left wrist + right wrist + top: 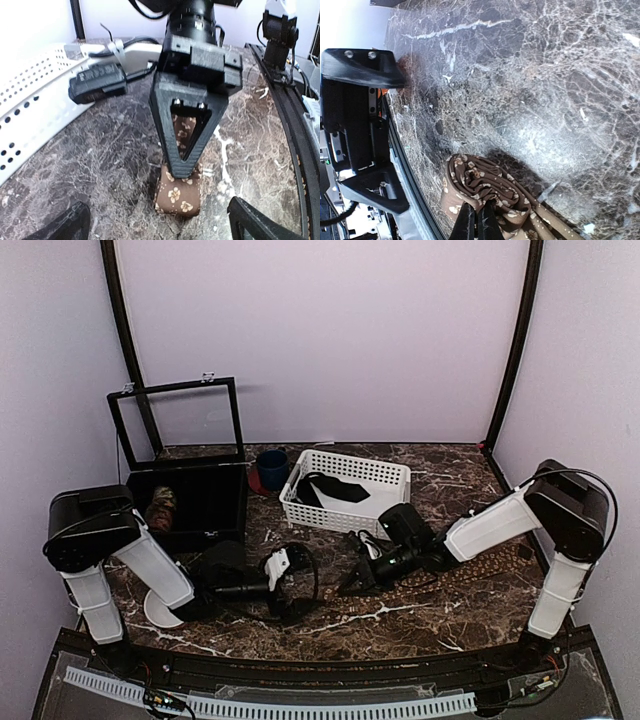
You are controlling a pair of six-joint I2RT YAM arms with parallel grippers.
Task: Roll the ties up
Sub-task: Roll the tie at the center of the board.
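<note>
The tie [485,187] lay on the marble table [440,620] on the near side of the white basket [340,517]. Its wound end pointed toward the left arm. Its flat length ran the other way along the table, out past the basket's right end toward the right arm's base. The right gripper [477,225] was closed tight, pinching the folds of the wound end. The left gripper [157,220] faced that coil with its fingers spread wide, holding nothing. Left of the basket stood a black box [215,505] with its lid up and a rolled tie [160,508] inside. A blue cup [272,470] sat between box and basket. A dark item [335,490] lay in the basket.
</note>
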